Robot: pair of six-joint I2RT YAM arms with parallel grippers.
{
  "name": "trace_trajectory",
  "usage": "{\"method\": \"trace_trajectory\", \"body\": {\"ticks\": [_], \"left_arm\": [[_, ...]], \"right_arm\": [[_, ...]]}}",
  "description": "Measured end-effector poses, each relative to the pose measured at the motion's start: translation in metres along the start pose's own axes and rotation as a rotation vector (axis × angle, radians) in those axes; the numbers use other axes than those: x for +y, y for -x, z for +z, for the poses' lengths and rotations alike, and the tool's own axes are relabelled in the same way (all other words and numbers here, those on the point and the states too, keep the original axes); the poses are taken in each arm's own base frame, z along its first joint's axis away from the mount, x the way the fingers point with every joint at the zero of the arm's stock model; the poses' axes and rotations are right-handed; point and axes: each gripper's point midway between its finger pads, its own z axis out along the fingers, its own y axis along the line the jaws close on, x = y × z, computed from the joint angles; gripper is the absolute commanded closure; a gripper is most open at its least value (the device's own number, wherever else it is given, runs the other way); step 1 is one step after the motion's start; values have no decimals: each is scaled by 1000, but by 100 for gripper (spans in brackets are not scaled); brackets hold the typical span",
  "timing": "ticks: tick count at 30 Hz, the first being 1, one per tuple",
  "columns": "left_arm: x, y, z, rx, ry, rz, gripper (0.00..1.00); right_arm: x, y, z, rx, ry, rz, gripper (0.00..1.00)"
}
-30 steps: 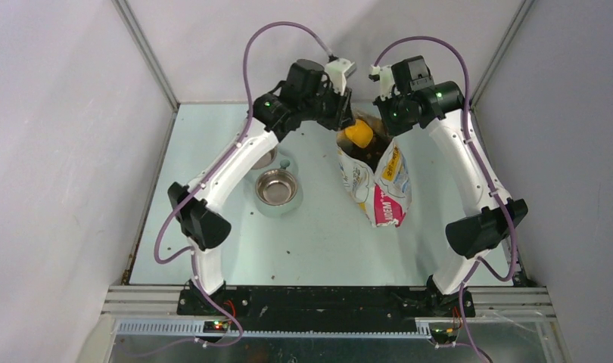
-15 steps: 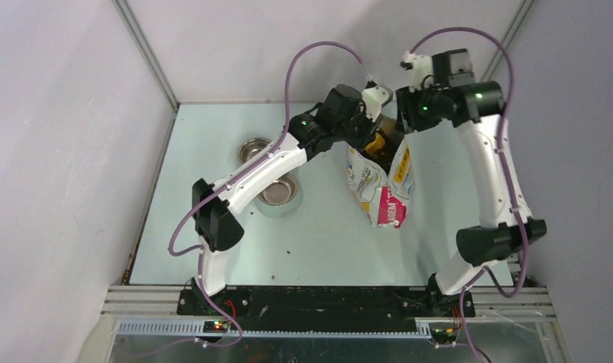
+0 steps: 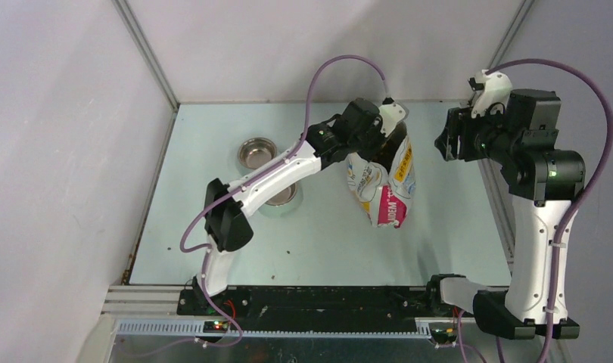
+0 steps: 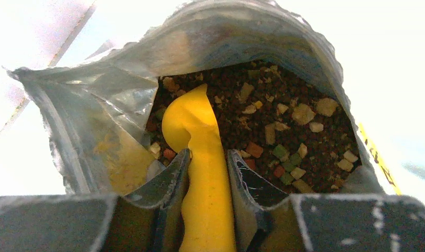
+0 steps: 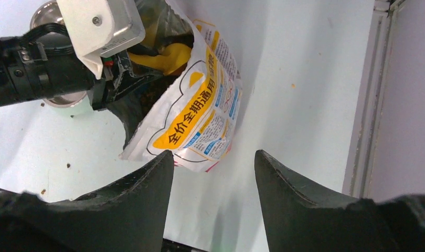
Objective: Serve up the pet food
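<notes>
Since half a second ago the right arm has swung off the bag (image 3: 387,185) to the right side of the bench (image 3: 334,234), and the left arm has reached further over the bag's mouth.

From above, one printed bag stands near the back of the bench. The left tool (image 3: 381,141) is sunk in its opening. The right tool (image 3: 445,144) hangs well apart from the bag, holding nothing. Two steel bowls sit to the left: one (image 3: 256,151) in full view, the other (image 3: 284,195) partly under the left arm.

At the left wrist, the fingers are clamped on the handle of one yellow scoop (image 4: 202,157), whose bowl end lies on the pet food (image 4: 299,94). The food fills the bottom of the open foil bag. It is a bed of small dark-brown pellets mixed with tan, green and orange-red bits.

At the right wrist, the two dark fingers stand wide apart with bare bench between them. Beyond them the bag leans open, with the scoop and the left wrist at its mouth. A few loose dark crumbs (image 5: 68,165) lie on the bench beside the bag.
</notes>
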Motion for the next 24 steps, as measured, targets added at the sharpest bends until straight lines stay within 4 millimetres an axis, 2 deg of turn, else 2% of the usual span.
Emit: {"method": "trace_trajectory", "body": {"ticks": [2,7,13,18,24], "left_arm": [[-3,-2,-1,8,-22,10,100],[-11,-19,0,57,-93,11,100],[-15,-38,3,107,-123,5,100],[-17,-39,4,105,-175,-37,100],[-11,-32,9,103,-241,-217,100]], "right_arm": [[0,-4,-2,-1,-1,3,39],[-11,-14,12,29,-18,37,39],[-13,-13,20,34,-7,67,39],[-11,-15,23,40,7,80,39],[-12,-29,32,89,11,100,40]]}}
